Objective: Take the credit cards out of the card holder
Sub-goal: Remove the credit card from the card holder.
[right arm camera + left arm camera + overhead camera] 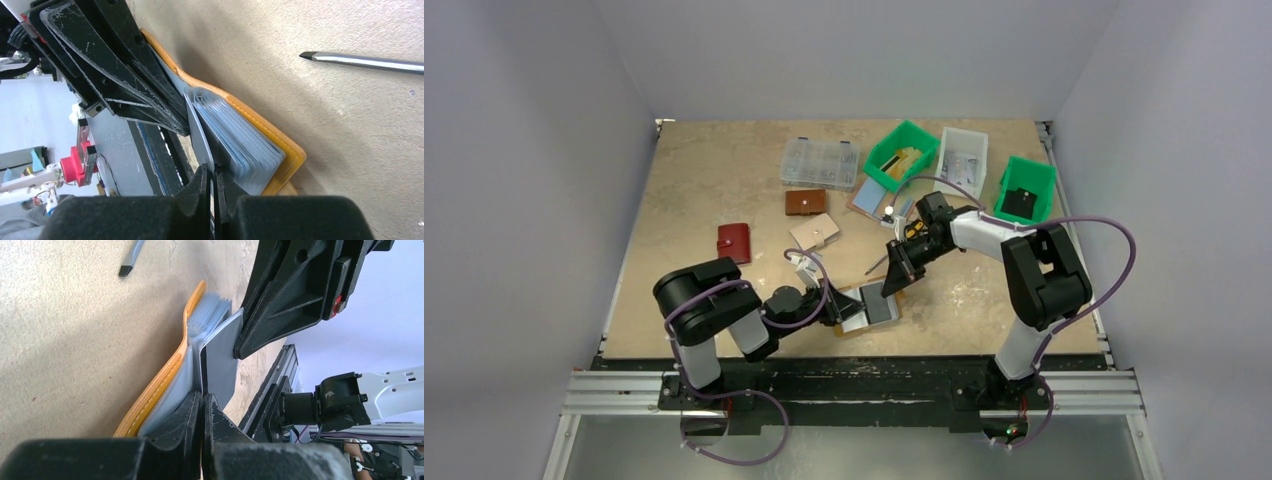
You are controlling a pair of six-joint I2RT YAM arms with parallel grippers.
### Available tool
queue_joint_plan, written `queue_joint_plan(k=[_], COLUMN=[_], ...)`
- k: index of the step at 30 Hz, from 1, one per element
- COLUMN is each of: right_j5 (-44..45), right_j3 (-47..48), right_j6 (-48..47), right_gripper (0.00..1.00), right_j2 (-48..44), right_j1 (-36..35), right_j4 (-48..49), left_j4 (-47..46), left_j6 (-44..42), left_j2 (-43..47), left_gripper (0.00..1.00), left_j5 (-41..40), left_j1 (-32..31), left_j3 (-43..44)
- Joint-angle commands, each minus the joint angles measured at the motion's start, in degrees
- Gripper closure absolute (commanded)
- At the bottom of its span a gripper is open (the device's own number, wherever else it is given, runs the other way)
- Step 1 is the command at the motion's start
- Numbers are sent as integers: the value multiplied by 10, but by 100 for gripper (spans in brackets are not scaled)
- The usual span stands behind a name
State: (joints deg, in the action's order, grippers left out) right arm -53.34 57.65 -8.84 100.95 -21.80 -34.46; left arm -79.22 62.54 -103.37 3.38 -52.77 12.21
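The mustard card holder (pixel 852 328) lies open near the table's front edge, its pale blue-grey slots (pixel 210 310) fanned up. My left gripper (pixel 842 308) is shut on the holder's inner leaf at its near end (pixel 202 399). My right gripper (pixel 892 285) is shut on the far edge of a silvery grey credit card (pixel 222 355) that stands out of the slots. In the right wrist view my right gripper (pixel 215 174) pinches this card (pixel 200 132), beside the slots (pixel 245 145) and the holder's mustard cover (pixel 260 125). Any other cards are hidden in the slots.
A screwdriver (pixel 876 266) lies just behind the holder. Further back are a red wallet (pixel 734 242), a brown wallet (pixel 805 203), a beige wallet (pixel 814 232), a clear parts box (pixel 821 163), a blue-topped stack (pixel 869 200), two green bins (pixel 901 155) (pixel 1026 188) and a white bin (pixel 963 160).
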Motion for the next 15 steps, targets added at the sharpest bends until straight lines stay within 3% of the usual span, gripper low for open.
queue_joint_plan(k=[1,8,15], right_j5=[46,57,62], right_j3=[8,11,14], right_j6=[7,12,13], right_gripper=[96,93,91], right_j2=[9,15,20], right_j1=[-3,-3,-3], right_j4=[0,2,0], left_j4=[-95,-138,-123], left_j6=[23,43,40], left_j2=[-4,-35,-22], left_gripper=[100,100,100], left_j5=[20,35,37], left_j1=[15,24,28], left_j3=[-6,-22,-27])
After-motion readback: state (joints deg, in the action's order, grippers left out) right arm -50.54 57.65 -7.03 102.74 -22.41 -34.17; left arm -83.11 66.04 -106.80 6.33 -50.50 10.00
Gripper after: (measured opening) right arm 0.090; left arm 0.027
